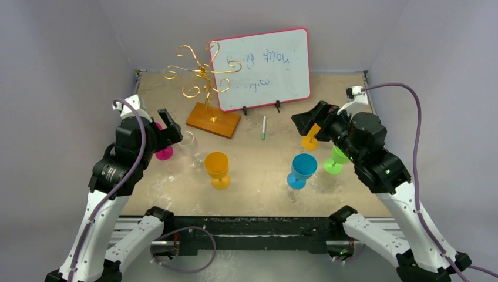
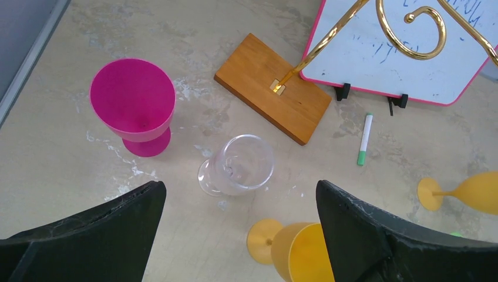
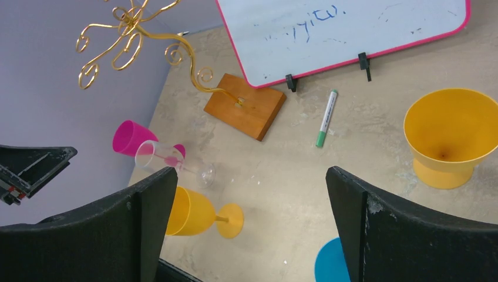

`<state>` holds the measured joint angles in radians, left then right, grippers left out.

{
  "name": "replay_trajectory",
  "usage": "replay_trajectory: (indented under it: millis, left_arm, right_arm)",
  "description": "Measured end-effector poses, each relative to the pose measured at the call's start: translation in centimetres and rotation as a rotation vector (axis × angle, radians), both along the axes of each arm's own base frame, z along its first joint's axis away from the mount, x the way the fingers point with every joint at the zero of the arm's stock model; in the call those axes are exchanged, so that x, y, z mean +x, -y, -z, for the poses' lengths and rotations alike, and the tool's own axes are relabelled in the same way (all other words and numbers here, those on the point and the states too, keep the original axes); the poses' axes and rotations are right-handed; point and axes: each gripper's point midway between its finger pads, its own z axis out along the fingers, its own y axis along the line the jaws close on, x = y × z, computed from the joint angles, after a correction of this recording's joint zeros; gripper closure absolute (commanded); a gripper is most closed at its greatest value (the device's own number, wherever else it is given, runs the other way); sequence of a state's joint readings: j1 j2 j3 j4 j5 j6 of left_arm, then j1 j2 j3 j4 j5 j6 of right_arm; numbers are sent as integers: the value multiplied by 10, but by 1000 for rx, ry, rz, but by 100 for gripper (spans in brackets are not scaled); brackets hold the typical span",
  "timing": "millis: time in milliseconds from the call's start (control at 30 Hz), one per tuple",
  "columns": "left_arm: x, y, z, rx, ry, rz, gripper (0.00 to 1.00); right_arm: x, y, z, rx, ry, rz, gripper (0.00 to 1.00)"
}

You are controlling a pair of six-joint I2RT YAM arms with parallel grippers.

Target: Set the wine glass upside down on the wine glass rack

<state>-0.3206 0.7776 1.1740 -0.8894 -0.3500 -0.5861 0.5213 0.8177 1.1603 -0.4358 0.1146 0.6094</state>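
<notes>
Currently, the left fingers (image 2: 111,235) are spread wide and hold nothing, hovering above the surface (image 2: 59,158). The glass (image 2: 238,164) stands upright, rim up, on the surface just ahead of these fingers. It is centred on the gap between them and touches neither. Further ahead, beyond the glass, lies the wooden base of the rack (image 2: 273,88); glass and rack are apart. The rack's gold post rises from the base and carries curled arms at the top. A pink cup (image 2: 132,103) stands ahead of the left-hand finger, beside the glass. A yellow cup (image 2: 299,249) sits close to the inner side of the right-hand finger. The right fingers (image 3: 405,235) are likewise spread wide and empty, above the surface and well to the right of the glass. A second yellow cup (image 3: 449,135) stands ahead of their right-hand finger. A marker (image 3: 325,117) lies ahead of the gap, and the whiteboard (image 3: 346,35) stands beyond it. In the top view, a blue cup (image 1: 302,169) and a green cup (image 1: 336,160) stand near the right arm.
</notes>
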Motion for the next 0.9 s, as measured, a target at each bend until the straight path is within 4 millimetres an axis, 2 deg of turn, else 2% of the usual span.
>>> replay_trajectory:
  millis: [267,500,667,800,900]
  left_arm:
    - [0,-2,0,6,2,-8,0]
    - [3,-14,3,35,1,-81,4]
    - [11,-28,12,48,-23,-202,17]
    - [15,-42,26,83,-74,-314,31]
    - [20,-47,40,119,-126,-370,36]
  right_arm:
    - [0,0,0,0,-1,0,0]
    - [2,-1,3,-5,-8,0,0]
    - [3,-2,4,-8,-12,-1,0]
    - [3,-2,4,-13,-9,-4,0]
    - [3,-2,5,-20,-8,-6,1]
